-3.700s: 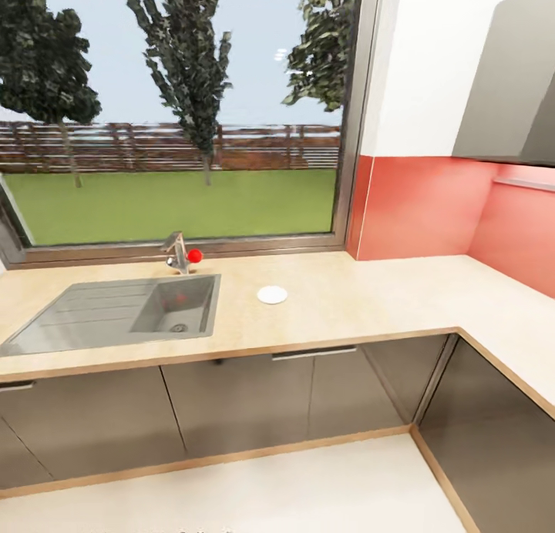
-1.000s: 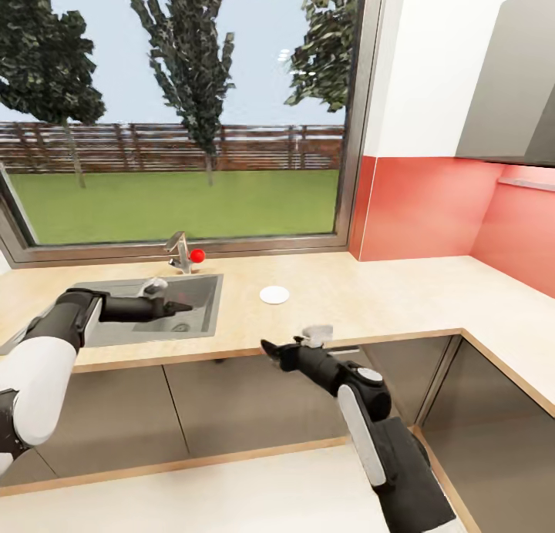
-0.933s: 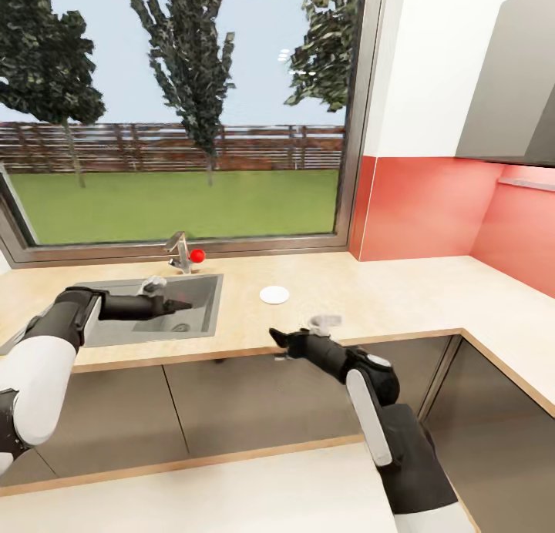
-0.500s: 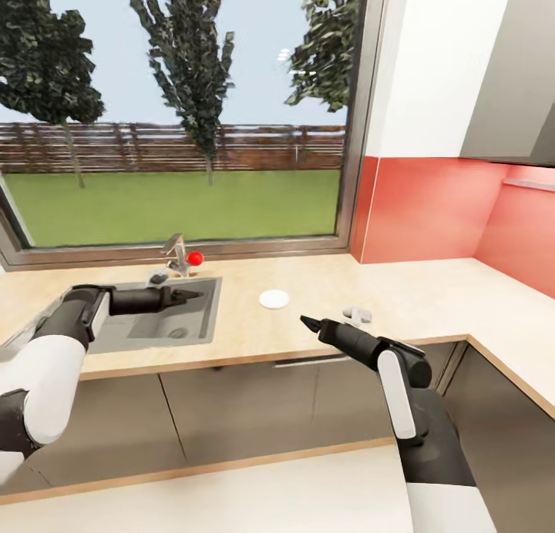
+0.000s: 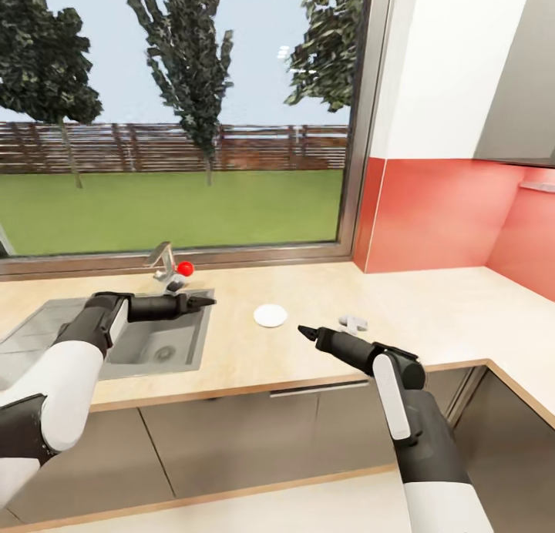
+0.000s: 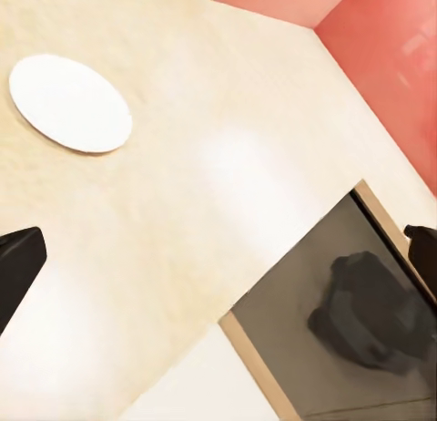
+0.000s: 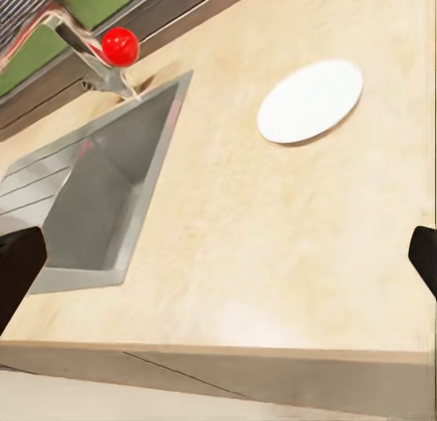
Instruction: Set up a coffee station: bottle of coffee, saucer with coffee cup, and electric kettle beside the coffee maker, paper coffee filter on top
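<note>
Both arms had come up over the worktop (image 5: pixel 432 317) in the last few seconds. The right end effector (image 5: pixel 305 333) hung near the saucer (image 5: pixel 270 315), the left end effector (image 5: pixel 206 303) over the sink (image 5: pixel 46 340); both spread open, empty. A saucer grasp seemed next.

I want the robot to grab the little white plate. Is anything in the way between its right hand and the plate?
Nothing visible is. The saucer lies flat on the countertop, and only bare worktop separates it from the right gripper, which hovers nearby.
</note>
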